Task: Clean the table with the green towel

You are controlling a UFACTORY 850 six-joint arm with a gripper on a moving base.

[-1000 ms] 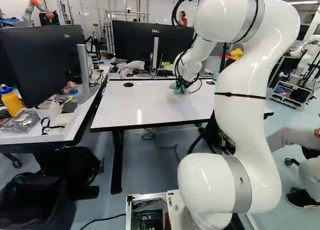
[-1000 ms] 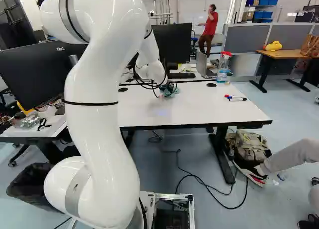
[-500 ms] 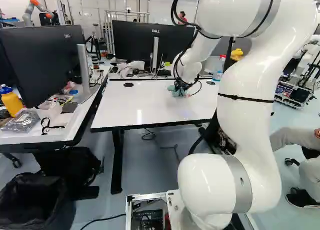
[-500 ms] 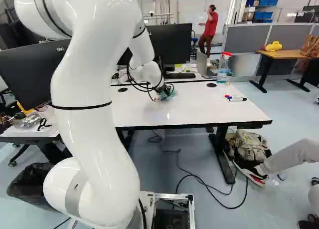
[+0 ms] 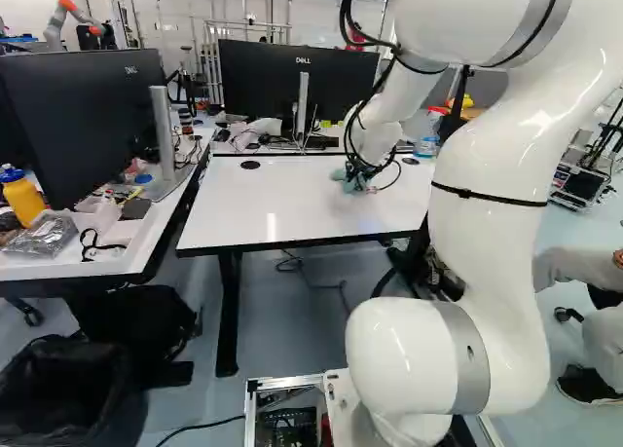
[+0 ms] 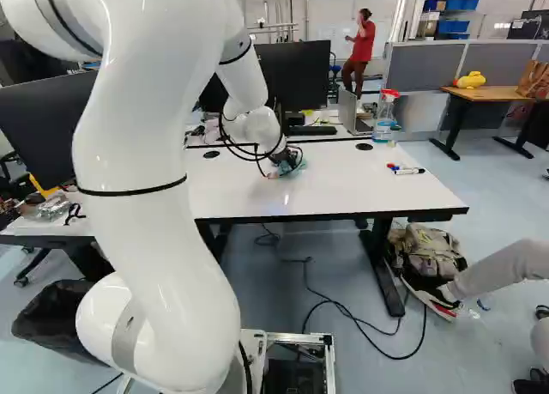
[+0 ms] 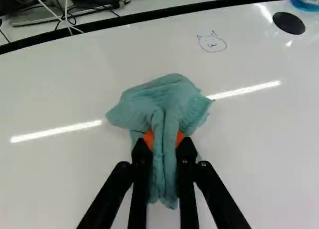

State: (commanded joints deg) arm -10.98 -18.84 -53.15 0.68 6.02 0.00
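White table (image 5: 282, 202): near edge well this side of gripper (image 5: 356, 182), tabletop stretching wide either side; markers (image 6: 407, 170) by right end, right base view only; both fingers pinch green towel (image 7: 167, 107) on tabletop, long axis along fingers, broad folds pointing toward far edge; doodle (image 7: 212, 44) beyond towel, wrist view only
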